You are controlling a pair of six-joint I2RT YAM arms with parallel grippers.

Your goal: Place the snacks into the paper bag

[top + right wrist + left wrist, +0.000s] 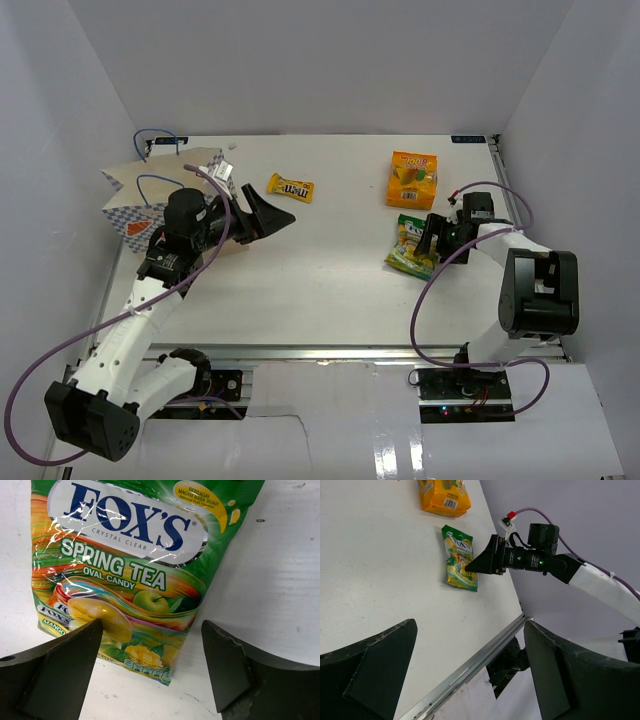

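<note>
White desk (pixel 330 290) beneath us. Our right fingers (pixel 55 675) spread wide over green-yellow pouch (pixel 125 565). Our left fingers (pixel 365 680) wide too, empty, near paper bag (pixel 130 205). Orange pouch (pixel 413 180) nearby.

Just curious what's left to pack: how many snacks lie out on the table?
3. A yellow M&M's packet lies near the left claw, an orange pouch sits far right, and a green Fox's candy pouch lies under the open right claw. More may hide inside the paper bag.
</note>
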